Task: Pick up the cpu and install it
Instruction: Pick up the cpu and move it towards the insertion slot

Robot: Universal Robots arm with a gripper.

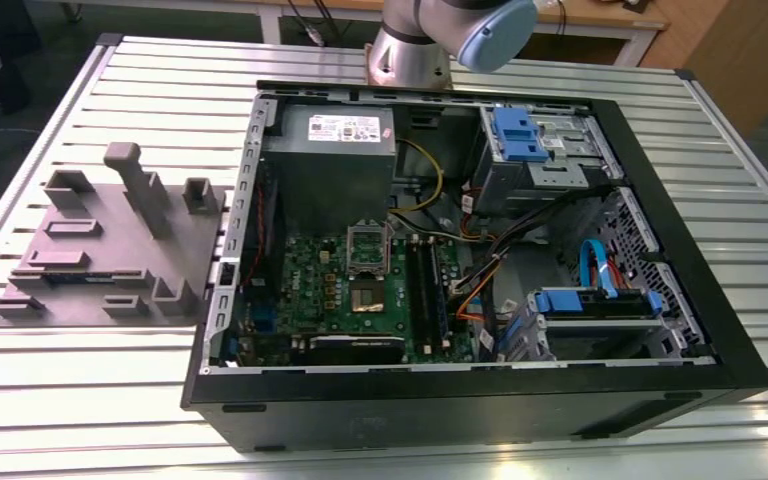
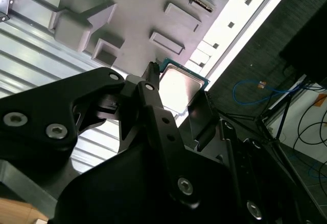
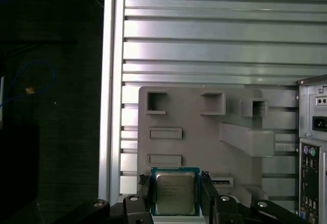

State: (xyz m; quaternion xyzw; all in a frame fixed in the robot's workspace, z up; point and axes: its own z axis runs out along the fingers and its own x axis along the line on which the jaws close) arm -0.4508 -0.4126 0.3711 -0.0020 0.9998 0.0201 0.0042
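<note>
The cpu (image 3: 175,192) is a flat square chip with a shiny metal top and a thin blue-green rim. It sits between my gripper's (image 3: 175,182) two black fingers (image 3: 144,187), which press on its opposite edges. In the second wrist view the cpu (image 2: 180,85) also shows, clamped in the gripper (image 2: 176,83). It hangs well above the grey moulded plate (image 3: 204,142), over the plate's edge. In the exterior view the open computer case (image 1: 704,330) shows the green motherboard (image 1: 317,290) with its socket (image 1: 368,296).
The grey moulded plate (image 1: 91,250) with upright blocks lies at the exterior view's left, on the slatted metal table (image 1: 91,400). The arm's base (image 1: 411,55) stands behind the case. Cables, blue drive brackets (image 1: 518,135) and a power supply (image 1: 331,150) crowd the case. The case's rear panel (image 3: 312,152) is beside the plate.
</note>
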